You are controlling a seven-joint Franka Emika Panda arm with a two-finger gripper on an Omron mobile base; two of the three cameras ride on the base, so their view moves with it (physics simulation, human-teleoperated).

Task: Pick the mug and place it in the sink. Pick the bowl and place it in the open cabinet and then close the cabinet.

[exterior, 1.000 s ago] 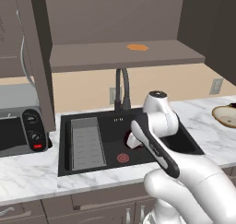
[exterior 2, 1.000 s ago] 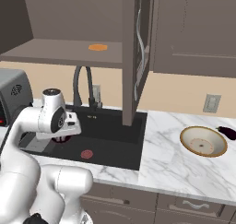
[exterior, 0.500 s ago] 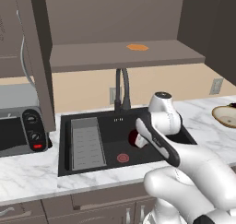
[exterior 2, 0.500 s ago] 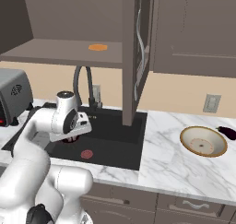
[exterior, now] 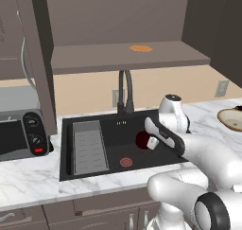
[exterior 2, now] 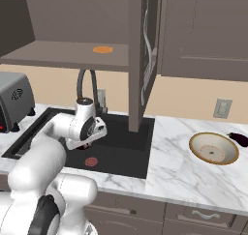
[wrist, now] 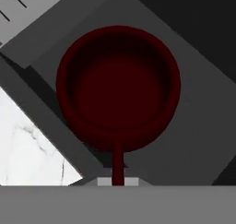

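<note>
The dark red mug [exterior: 142,140] hangs inside the black sink [exterior: 108,151], above its floor and right of the red drain [exterior: 125,162]. My gripper [exterior: 151,142] is shut on the mug's handle side. The hand view looks straight down into the mug [wrist: 118,87], whose thin handle runs to my gripper [wrist: 118,180] at the bottom edge. From the right, the mug [exterior 2: 85,145] peeks out under my hand above the sink [exterior 2: 123,149]. The tan bowl [exterior 2: 213,148] rests on the marble counter to the right. The wall cabinet [exterior 2: 72,55] stands open, its door [exterior 2: 143,55] swung out.
A grey ribbed tray [exterior: 89,147] lies in the sink's left half, and the dark faucet [exterior: 125,89] curves over the back. A toaster oven [exterior: 19,134] stands on the left counter. An orange patch [exterior: 140,48] lies on the shelf. A dark eggplant [exterior 2: 238,138] lies beyond the bowl.
My hand has carried the mug slightly to the right in the sink, staying near the drain. Nothing else moved.
</note>
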